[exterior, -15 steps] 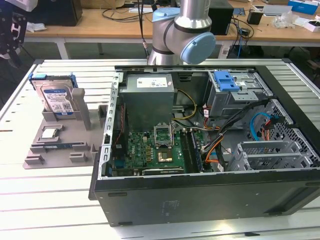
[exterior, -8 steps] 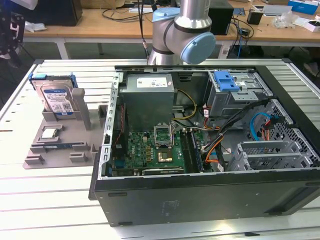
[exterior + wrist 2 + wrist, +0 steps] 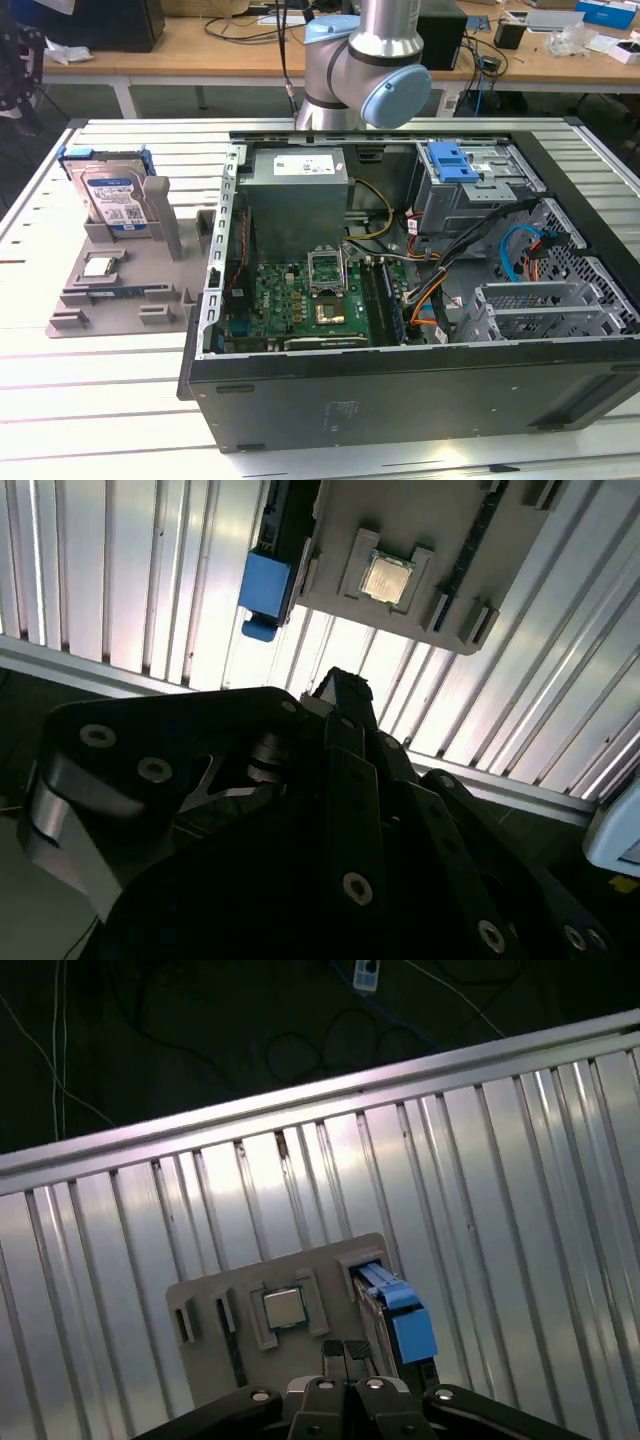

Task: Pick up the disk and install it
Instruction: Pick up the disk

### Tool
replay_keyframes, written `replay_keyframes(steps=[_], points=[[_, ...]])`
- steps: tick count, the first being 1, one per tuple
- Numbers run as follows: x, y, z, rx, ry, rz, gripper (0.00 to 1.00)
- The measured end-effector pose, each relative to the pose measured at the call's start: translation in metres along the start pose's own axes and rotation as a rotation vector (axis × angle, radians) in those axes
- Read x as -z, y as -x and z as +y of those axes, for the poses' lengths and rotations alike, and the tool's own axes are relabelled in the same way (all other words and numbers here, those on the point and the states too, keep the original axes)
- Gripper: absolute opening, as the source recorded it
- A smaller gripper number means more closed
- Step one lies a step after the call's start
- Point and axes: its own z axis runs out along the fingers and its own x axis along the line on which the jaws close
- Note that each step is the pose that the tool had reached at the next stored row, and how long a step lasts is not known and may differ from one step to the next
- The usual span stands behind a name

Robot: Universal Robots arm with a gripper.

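Disk [image 3: 112, 200]: silver metal, glossy label, blue plastic frame. Tabletop [image 3: 100, 400]: ribbed, shiny bare metal. Holder [image 3: 120, 318]: smooth matt grey plastic. My fingers [image 3: 333, 1352]: matt black.

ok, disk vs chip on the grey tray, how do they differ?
Pose: the disk stands on edge in a slot; the chip lies flat in a recess. Size: disk clearly larger than chip. Look: disk has a blue frame and label; chip is bare silver. Both sit on the grey tray.
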Motion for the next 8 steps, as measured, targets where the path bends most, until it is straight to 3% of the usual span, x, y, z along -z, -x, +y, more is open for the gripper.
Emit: replay_keyframes(steps=[8], points=[[0.0000,0.0000,0.0000,0.134,0.0032,0.0046,0.11]])
